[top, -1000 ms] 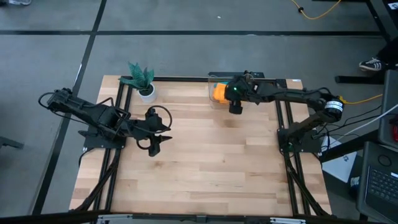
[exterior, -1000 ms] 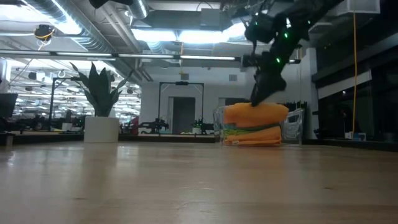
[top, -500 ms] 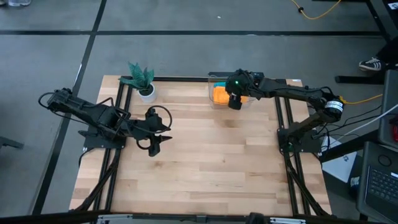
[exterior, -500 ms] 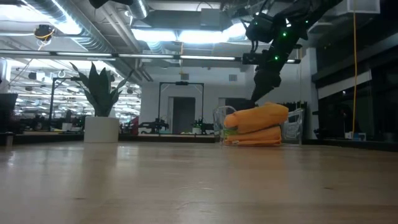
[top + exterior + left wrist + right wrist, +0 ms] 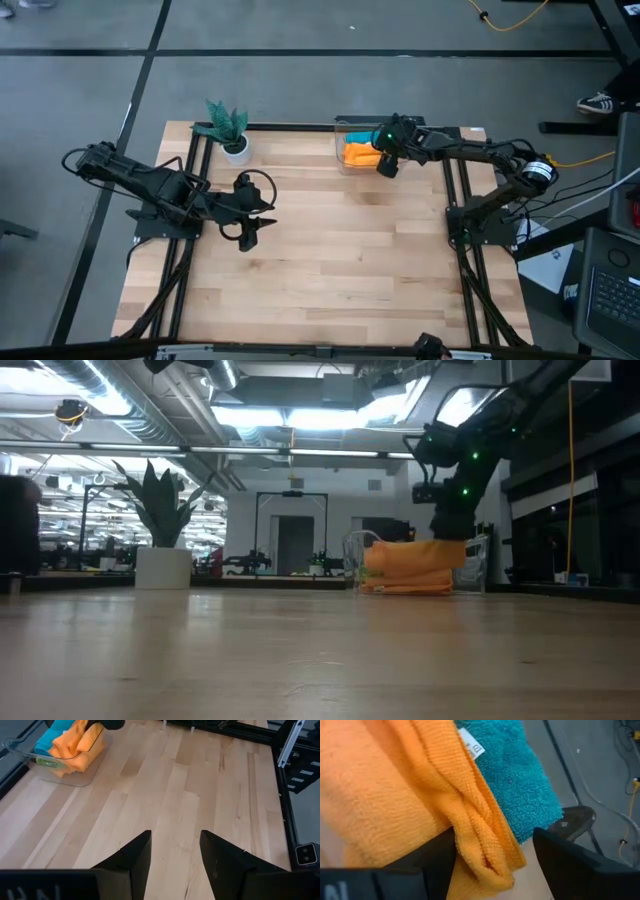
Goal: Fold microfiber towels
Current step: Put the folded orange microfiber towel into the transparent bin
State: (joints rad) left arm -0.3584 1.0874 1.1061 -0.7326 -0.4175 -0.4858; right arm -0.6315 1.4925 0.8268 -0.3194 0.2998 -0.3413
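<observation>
Orange towel [image 5: 395,800], teal towel [image 5: 520,780], green plant [image 5: 225,122].

Robotics lab: exposed ducts [image 5: 150,405], arm rigs.

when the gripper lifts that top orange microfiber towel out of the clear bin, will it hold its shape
Probably not: the orange microfiber towel lies in soft creases, so it will likely droop. Its fuzzy pile should grip well. It may drag the teal towel touching it.
</observation>
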